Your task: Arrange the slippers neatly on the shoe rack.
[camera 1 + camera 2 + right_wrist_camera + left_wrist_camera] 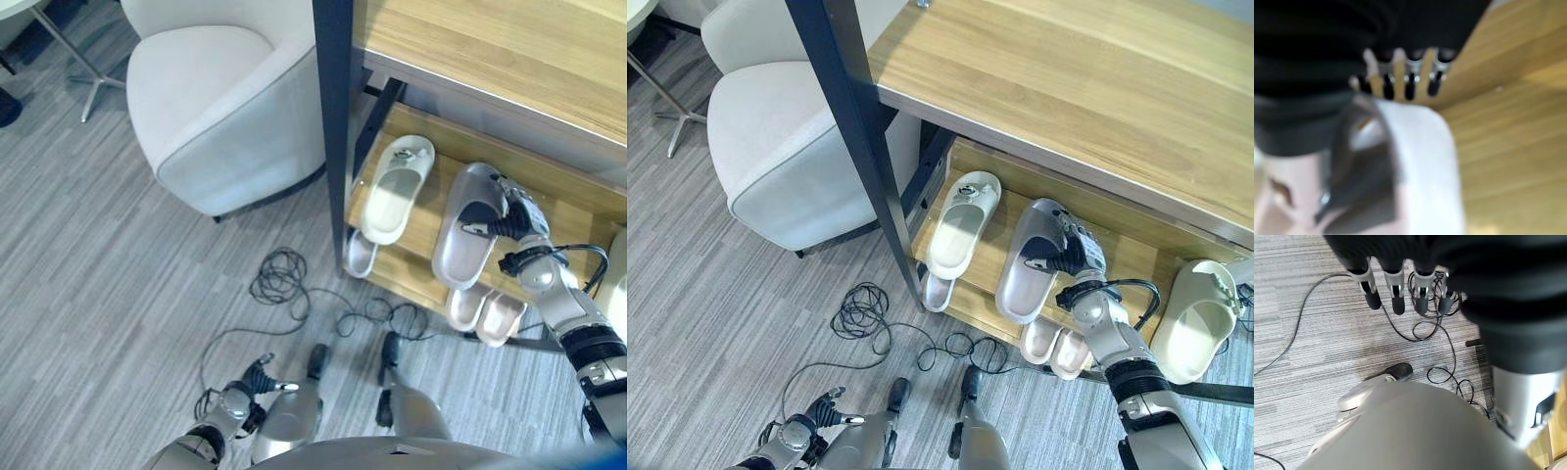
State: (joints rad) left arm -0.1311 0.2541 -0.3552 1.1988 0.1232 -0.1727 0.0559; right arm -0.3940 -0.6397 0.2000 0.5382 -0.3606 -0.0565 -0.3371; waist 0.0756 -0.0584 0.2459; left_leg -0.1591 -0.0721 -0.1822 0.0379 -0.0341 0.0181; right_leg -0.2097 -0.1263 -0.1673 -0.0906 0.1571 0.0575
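Note:
A grey slipper [465, 235] lies toe-in on the middle wooden shelf [431, 211] of the shoe rack. My right hand [511, 217] is open at its strap; in the right wrist view the pale strap [1425, 161] sits right under the fingers. A white slipper [397, 191] lies beside it on the same shelf, to the left. Another white slipper [1200, 318] rests at the shelf's right end. More pale slippers [485, 313] poke out from the shelf below. My left hand [257, 380] hangs low over the floor with relaxed fingers [1396, 289], holding nothing.
The rack's wide top board [509, 49] overhangs the shelves, and its dark upright post [331, 117] stands at the left edge. A white armchair [220, 108] sits close to the left of the rack. A table's metal leg [73, 59] shows at the far left.

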